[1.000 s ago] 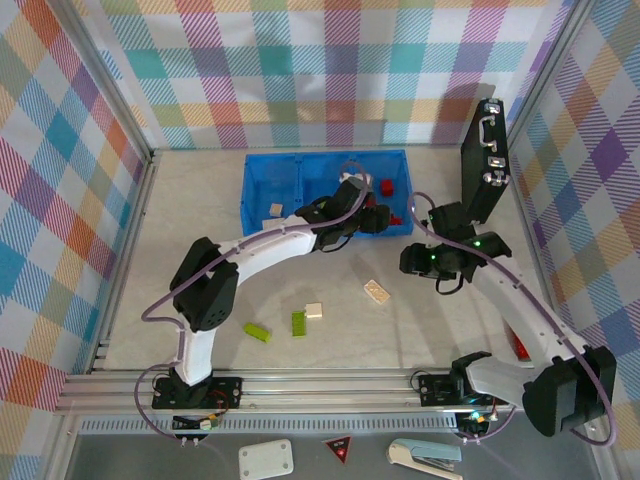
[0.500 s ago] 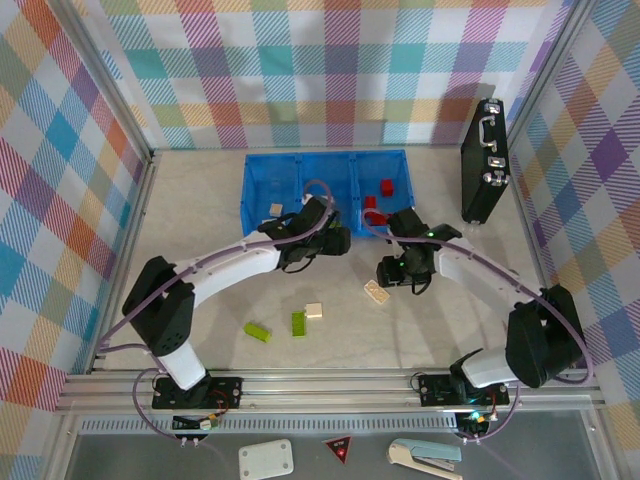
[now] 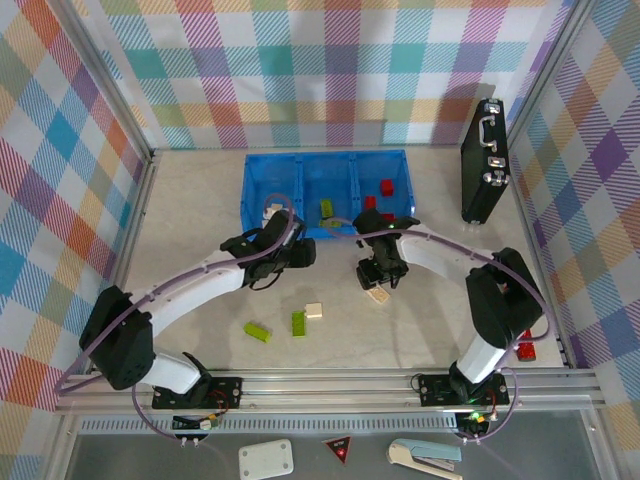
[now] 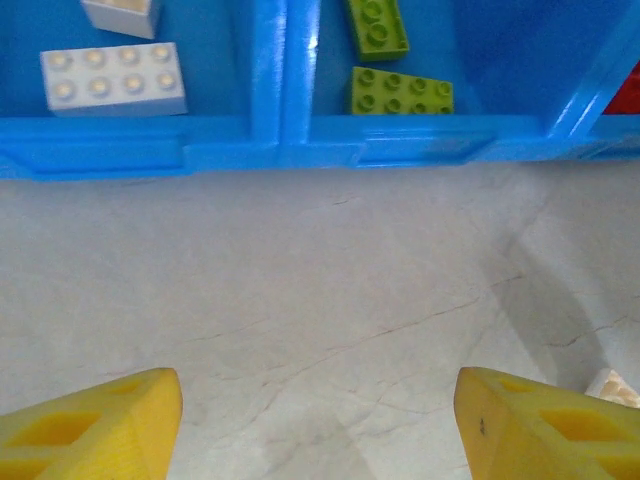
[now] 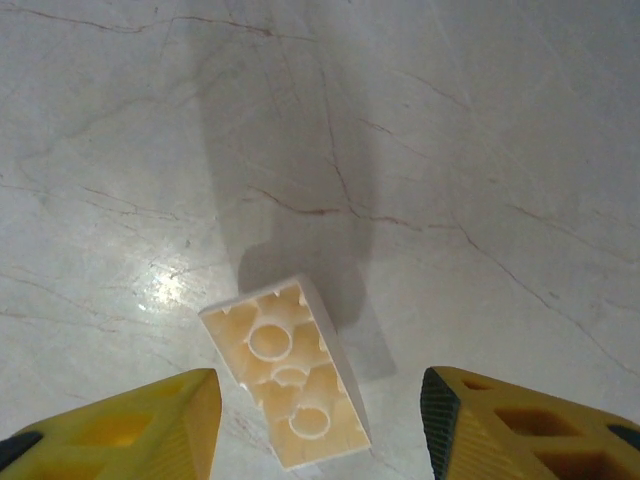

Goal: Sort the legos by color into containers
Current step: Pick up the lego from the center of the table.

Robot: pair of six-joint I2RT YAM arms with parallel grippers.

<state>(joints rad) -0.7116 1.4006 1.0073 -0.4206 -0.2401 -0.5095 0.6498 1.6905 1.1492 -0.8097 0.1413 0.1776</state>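
Note:
Cream lego (image 5: 290, 385) lies upside down on the table, between the fingers of my open right gripper (image 5: 320, 425) and touching neither. From above, that gripper (image 3: 376, 280) hovers over the cream lego (image 3: 380, 296). My left gripper (image 4: 318, 430) is open and empty over bare table just in front of the blue containers (image 4: 300, 150). In the top view it (image 3: 298, 256) sits near the bin (image 3: 250, 190). The left compartment holds cream legos (image 4: 113, 78), the middle one green legos (image 4: 400, 92), the right one red legos (image 3: 386, 186).
Loose on the table toward the front lie a small cream lego (image 3: 314, 311) and two green legos (image 3: 298, 323) (image 3: 257, 332). A black briefcase (image 3: 487, 175) stands at the right wall. A red stick (image 3: 522, 348) lies by the right arm's base.
My left gripper has pulled back from over the bin toward the near left, uncovering a green lego in the middle compartment. The right gripper swung left and came down over the cream lego, jaws widening.

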